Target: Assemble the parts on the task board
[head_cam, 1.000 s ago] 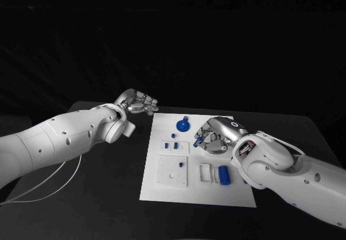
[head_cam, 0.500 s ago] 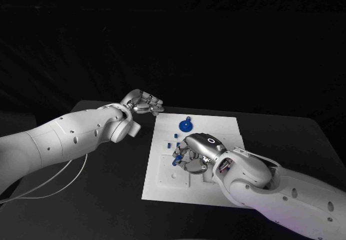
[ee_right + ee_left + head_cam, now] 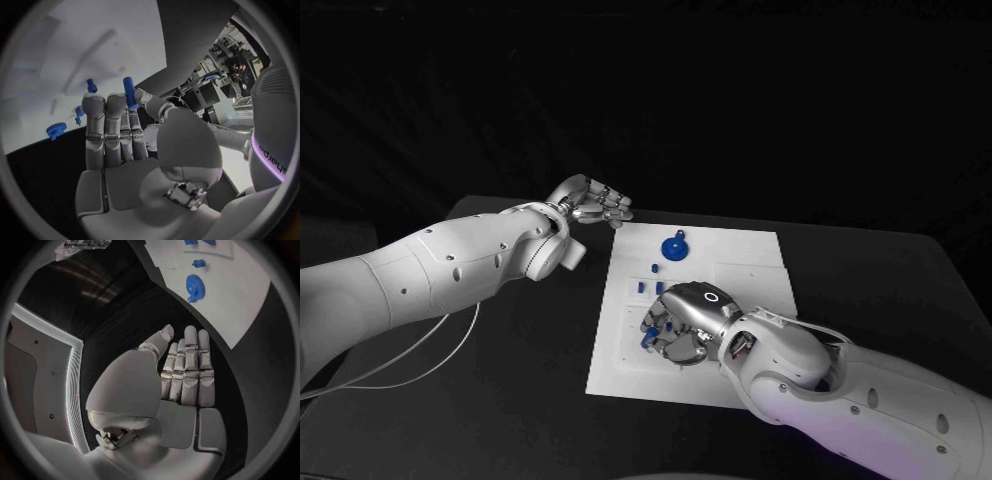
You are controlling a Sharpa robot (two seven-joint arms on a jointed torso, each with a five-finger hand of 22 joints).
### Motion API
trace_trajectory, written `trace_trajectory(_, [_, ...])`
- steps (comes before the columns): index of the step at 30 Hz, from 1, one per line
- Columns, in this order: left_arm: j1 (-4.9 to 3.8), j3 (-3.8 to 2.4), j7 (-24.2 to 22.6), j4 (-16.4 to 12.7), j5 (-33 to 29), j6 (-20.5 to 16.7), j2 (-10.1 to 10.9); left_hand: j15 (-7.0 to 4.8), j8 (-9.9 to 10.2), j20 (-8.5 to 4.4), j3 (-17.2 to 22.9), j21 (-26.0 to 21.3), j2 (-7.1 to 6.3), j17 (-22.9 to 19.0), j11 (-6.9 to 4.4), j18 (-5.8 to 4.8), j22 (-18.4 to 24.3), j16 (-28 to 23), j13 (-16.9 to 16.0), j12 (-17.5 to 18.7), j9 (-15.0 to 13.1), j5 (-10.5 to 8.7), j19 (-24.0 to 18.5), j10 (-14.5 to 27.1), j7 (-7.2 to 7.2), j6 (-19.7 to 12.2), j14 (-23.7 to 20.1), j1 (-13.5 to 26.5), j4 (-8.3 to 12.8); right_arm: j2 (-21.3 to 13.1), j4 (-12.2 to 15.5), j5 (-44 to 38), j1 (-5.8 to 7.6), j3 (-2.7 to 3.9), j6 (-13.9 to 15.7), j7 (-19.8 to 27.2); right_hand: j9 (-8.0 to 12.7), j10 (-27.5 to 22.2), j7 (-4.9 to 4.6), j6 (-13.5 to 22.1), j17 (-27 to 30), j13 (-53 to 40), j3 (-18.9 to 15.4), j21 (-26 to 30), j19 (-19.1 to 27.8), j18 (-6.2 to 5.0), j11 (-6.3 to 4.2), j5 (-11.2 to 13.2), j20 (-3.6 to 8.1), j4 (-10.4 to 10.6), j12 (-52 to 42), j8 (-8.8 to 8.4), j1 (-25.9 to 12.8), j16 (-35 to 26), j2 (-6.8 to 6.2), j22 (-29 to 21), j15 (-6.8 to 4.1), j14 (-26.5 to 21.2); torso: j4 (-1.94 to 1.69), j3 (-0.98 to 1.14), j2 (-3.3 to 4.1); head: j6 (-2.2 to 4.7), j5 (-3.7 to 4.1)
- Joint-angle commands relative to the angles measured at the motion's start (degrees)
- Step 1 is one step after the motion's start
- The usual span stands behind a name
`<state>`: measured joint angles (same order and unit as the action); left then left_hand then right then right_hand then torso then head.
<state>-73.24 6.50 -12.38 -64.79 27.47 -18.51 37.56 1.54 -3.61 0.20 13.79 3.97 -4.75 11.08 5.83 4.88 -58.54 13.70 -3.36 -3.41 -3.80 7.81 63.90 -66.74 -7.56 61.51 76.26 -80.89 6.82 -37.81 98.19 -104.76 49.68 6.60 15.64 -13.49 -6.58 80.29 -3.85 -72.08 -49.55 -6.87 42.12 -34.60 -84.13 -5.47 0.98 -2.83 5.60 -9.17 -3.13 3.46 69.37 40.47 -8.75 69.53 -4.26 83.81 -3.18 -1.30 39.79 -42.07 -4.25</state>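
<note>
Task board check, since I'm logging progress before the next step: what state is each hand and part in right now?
Right hand: over the task board, pinching a blue cylinder between thumb and fingers.
Left hand: off the board's far left corner, fingers together, holding nothing.
Blue gear: lying on the board's far end, untouched.
Small blue pegs: on the board, by the right hand.

The right hand (image 3: 684, 322) and its arm (image 3: 834, 385) cover the near half of the white board (image 3: 747, 262), blocking that side. Beyond the hand, the blue gear (image 3: 672, 249) and small blue pegs (image 3: 646, 289) stand in the way. The left hand (image 3: 593, 205) hovers off the board's far left corner; the board's far right part lies bare.
</note>
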Motion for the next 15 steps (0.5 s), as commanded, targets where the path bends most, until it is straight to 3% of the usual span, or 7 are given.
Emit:
trace_trajectory(1, [-0.01,-0.04,-0.3,-0.2,-0.4,0.7,-0.1,-0.03,0.0,0.12,0.1,0.0,0.61,0.1,-0.02,-0.61,-0.1,-0.1,0.0,-0.1,0.0,0.24,0.3,0.2,-0.16,0.1,0.2,0.2,-0.1,0.3,-0.2,-2.5,-0.31,-0.24,-1.9,0.7,0.0,1.6,-0.09,-0.4,-0.1,-0.6,-0.2,0.3,-2.3,-1.03,-1.05,-0.1,0.38,-0.3,-0.4,0.27,0.9,-0.1,1.18,0.1,-0.34,-0.1,0.01,0.04,0.01,-0.57,-0.18])
trace_trajectory(15, [-0.01,-0.03,-0.3,-0.2,-0.4,0.7,-0.1,-0.01,0.0,0.15,0.2,0.0,0.68,0.1,-0.01,-0.61,-0.1,-0.1,0.0,-0.1,0.0,0.24,0.3,0.2,-0.18,0.1,0.2,0.3,-0.1,0.0,-0.7,-4.6,-0.64,-0.46,-3.0,-1.1,0.0,1.7,-0.08,-0.5,-0.1,-0.5,-0.1,0.4,-2.3,-1.03,-1.06,-0.1,0.38,-0.5,-0.4,0.27,0.8,-0.2,1.23,0.2,-0.34,-0.1,0.02,0.02,-0.03,-0.54,-0.31])
